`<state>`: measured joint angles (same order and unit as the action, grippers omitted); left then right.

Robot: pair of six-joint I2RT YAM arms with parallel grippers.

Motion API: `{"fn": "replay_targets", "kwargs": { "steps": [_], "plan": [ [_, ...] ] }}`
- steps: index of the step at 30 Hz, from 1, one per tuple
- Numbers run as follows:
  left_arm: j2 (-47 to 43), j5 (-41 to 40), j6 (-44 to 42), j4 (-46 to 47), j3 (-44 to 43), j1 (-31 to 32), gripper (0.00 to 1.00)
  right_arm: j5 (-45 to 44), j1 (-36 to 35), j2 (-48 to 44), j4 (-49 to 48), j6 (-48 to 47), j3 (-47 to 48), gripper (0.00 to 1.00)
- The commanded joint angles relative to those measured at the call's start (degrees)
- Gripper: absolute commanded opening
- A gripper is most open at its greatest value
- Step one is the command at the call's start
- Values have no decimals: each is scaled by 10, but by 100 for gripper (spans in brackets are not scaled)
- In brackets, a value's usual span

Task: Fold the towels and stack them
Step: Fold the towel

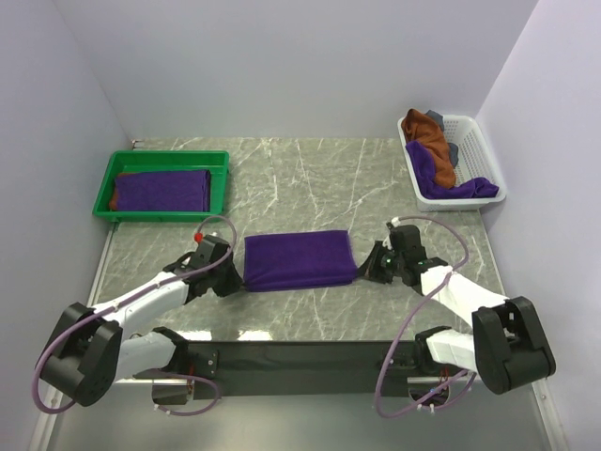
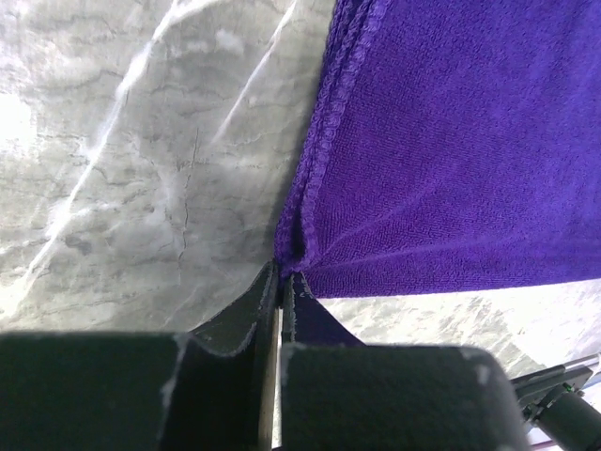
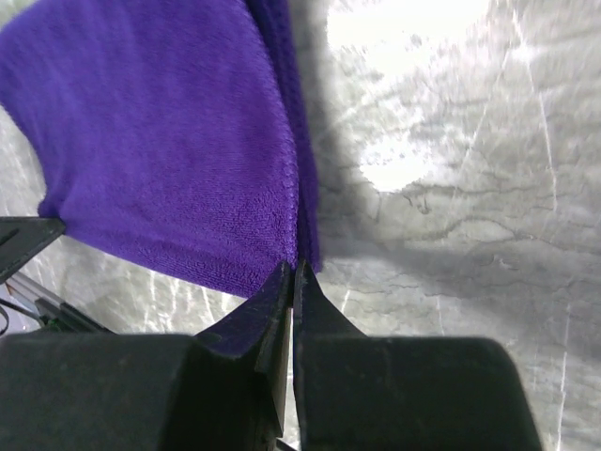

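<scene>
Slipping seemed the main danger: each gripper pinched only a thin bit of the folded purple towel (image 1: 299, 260) at a near corner, so an uneven pull could free one corner and spoil the fold. The left gripper (image 2: 282, 277) and the right gripper (image 3: 292, 272) were both clenched on the cloth, with the arms low and stretched inward. The towel lay mid-way across the table (image 1: 310, 188), toward six o'clock; the green tray (image 1: 169, 155) with stacked towels (image 1: 160, 190) stood at ten o'clock.
</scene>
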<state>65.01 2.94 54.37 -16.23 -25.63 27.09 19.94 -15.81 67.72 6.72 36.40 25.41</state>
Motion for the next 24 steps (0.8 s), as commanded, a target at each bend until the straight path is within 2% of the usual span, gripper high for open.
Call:
{"fn": "replay_targets", "kwargs": {
  "steps": [1, 6, 7, 9, 10, 11, 12, 13, 14, 16, 18, 20, 21, 22, 24],
  "plan": [
    [6, -17, 4, 19, 8, 5, 7, 1, 4, 13, -42, 0, -17, 5],
    [12, -22, 4, 16, 13, 9, 13, 4, 0, 20, -51, -2, -22, 12],
    [10, -20, 4, 16, 13, 9, 21, 4, -1, 20, -51, -3, -21, 15],
    [7, -16, 5, 16, 11, 10, 30, -1, 0, 16, -48, -5, -20, 29],
    [1, -16, 6, 13, 10, 12, 44, -3, 0, 14, -40, -7, -14, 34],
    [-4, -16, 8, 3, 8, 13, 51, -10, -1, 2, -33, -12, -11, 46],
    [-9, -18, 9, -6, 3, 14, 59, -12, 0, -5, -25, -15, -2, 51],
    [-26, -21, 12, -18, -1, 15, 73, -15, 0, -14, -8, -18, 3, 59],
    [-36, -25, 13, -41, -6, 15, 78, -24, 0, -36, 0, -19, 7, 62],
    [-75, -28, 16, -64, -24, 16, 83, -27, -1, -64, 8, -20, 15, 66],
    [-113, -47, 19, -96, -49, 16, 84, -17, -2, -101, 0, -14, 15, 66],
    [-131, -53, 17, -106, -73, 16, 77, -2, -6, -131, -22, 2, 9, 64],
    [-138, -45, 16, -98, -79, 16, 72, 17, -10, -139, -55, 11, -2, 62],
    [-139, -35, 13, -87, -83, 16, 61, 25, -19, -148, -66, 29, -8, 57],
    [-125, -6, 14, -34, -84, 20, 49, 45, -28, -146, -133, 46, -25, 53]
  ]
}}
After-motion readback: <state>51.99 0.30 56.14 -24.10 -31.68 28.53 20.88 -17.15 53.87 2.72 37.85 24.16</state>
